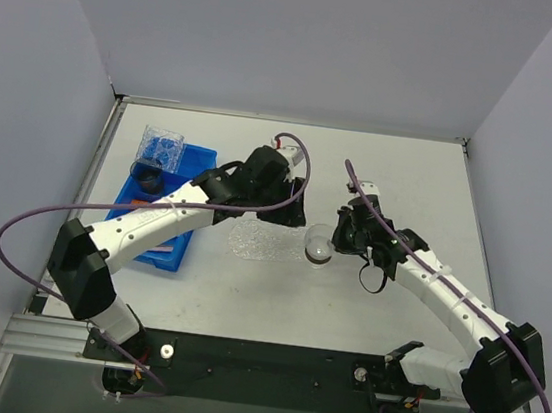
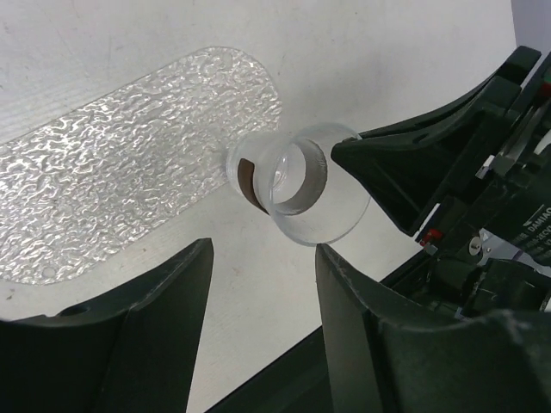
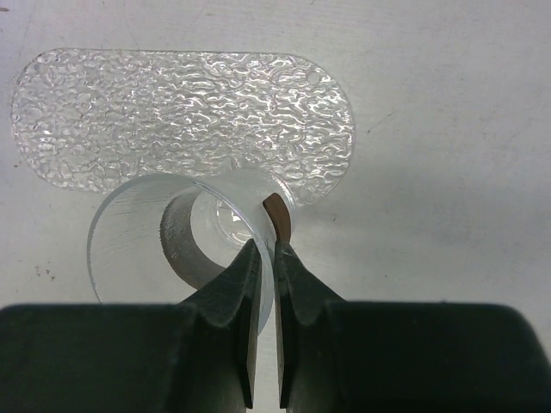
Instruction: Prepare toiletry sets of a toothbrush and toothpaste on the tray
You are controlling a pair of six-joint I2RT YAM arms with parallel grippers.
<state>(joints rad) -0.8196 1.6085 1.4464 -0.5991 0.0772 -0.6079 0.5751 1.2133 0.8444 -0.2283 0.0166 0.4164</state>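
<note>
Clear plastic cup (image 3: 138, 249) pinched right at the end of the tray (image 3: 172, 112)

So the right gripper (image 3: 267, 249) has its fingers clamped tight on the cup's wall, one finger inside the rim and one outside, with a little brown bit showing by the fingertips. The tray lies flat on the counter (image 1: 411, 173), about mid-counter, and the cup is just at its right-hand end. Honestly can't tell if the two actually touch. The left gripper (image 2: 263, 249) hangs by the tray's far edge with its fingers spread wide, nothing between them. A blue bin (image 1: 166, 243) sits off to the left, partly under the left arm, with more clear cups (image 1: 160, 147) at its back end.
</note>
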